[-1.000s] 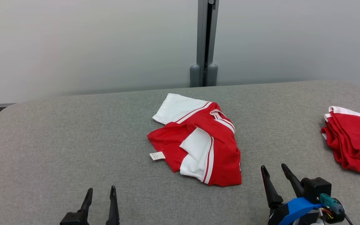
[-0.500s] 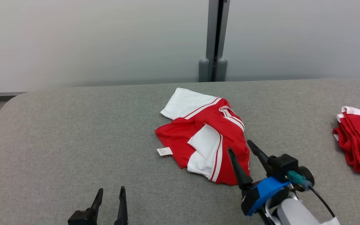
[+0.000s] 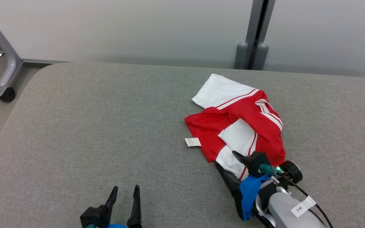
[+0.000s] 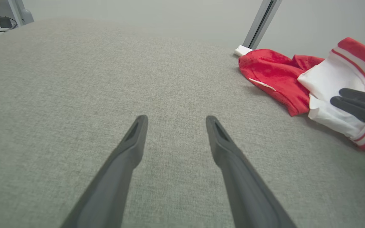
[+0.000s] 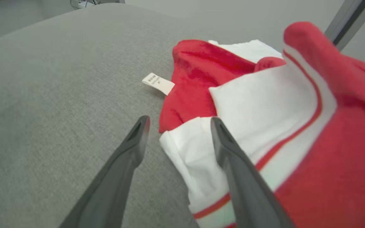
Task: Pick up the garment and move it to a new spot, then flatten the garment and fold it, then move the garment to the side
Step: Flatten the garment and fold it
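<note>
The garment (image 3: 242,126) is laid lengthwise far-to-near, white end farthest; its near hem is straddled by the open right hand (image 3: 225,158).

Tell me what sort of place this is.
Probably an indoor robot test room or lab, not a home: a broad grey fabric-covered table holding a crumpled red and white garment, plain pale wall panels joined by a grey post, and a caster-wheeled equipment leg on the floor beside it.

The left pincer (image 4: 176,119) gapes above the grey surface (image 4: 59,79), garment (image 4: 276,74) rightward.
</note>
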Controlling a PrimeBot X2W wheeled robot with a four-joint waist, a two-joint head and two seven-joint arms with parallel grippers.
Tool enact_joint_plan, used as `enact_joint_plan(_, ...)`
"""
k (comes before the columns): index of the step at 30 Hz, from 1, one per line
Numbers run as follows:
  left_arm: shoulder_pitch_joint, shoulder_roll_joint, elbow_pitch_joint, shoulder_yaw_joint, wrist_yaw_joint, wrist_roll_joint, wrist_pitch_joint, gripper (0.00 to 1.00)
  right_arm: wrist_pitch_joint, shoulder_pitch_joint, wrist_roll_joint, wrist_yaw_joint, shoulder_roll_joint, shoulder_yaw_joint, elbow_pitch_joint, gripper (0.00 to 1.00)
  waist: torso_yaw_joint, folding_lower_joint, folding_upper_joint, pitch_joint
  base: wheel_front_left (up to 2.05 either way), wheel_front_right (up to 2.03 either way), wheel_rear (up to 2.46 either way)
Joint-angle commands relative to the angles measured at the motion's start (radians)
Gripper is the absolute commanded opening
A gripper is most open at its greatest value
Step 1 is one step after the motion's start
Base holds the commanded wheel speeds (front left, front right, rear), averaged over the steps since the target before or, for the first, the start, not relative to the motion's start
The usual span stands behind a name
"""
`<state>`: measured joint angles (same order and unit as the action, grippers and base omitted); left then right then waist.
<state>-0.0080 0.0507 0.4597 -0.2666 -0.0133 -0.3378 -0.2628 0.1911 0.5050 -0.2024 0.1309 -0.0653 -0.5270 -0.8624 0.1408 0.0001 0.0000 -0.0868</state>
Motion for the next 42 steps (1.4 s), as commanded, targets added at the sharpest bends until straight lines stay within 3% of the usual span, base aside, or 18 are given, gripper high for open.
enact_joint_plan(1,-0.023,0.0,0.003,-0.002,0.006,-0.007,-0.003,1.0,0.008,0.017,0.016,0.0,-0.011,0.005,-0.019,1.0,0.02,-0.0001,0.0,-0.02,0.0,0.0,0.0)
enact_joint_plan(14,-0.06,0.0,-0.01,-0.025,0.019,-0.024,-0.003,1.0,0.064,0.022,0.019,0.0,-0.004,0.01,-0.14,0.98,0.026,-0.0001,0.0,-0.064,0.0,0.0,0.0)
enact_joint_plan(16,-0.065,0.0,-0.011,-0.03,0.021,-0.029,-0.003,1.0,0.069,0.02,0.006,0.0,-0.001,0.004,-0.133,0.5,0.026,-0.0001,0.0,-0.065,0.0,0.0,0.0)
enact_joint_plan(17,-0.067,0.0,-0.011,-0.033,0.021,-0.03,-0.003,1.0,0.07,0.019,0.005,0.0,-0.001,-0.001,-0.131,0.37,0.025,-0.0001,0.0,-0.065,0.0,0.0,0.0)
enact_joint_plan(18,-0.068,0.0,-0.011,-0.035,0.022,-0.032,-0.003,1.0,0.071,0.017,0.0,0.0,0.0,-0.003,-0.129,0.14,0.025,-0.0001,0.0,-0.065,0.0,0.0,0.0)
enact_joint_plan(19,-0.069,0.0,-0.011,-0.036,0.022,-0.034,-0.003,1.0,0.072,0.015,-0.007,0.0,0.001,-0.004,-0.122,0.0,0.024,-0.0001,0.0,-0.065,0.0,0.0,0.0)
enact_joint_plan(32,-0.054,0.0,-0.004,-0.045,0.003,-0.03,-0.003,1.0,0.075,-0.021,-0.067,0.0,-0.048,0.055,0.286,0.0,0.03,-0.0001,0.0,-0.044,0.0,0.0,0.0)
enact_joint_plan(42,-0.048,0.0,0.01,-0.058,-0.016,-0.045,-0.003,1.0,0.075,0.233,-0.108,0.0,-0.039,0.09,0.457,0.0,0.075,-0.0001,0.0,-0.021,0.0,0.0,0.0)
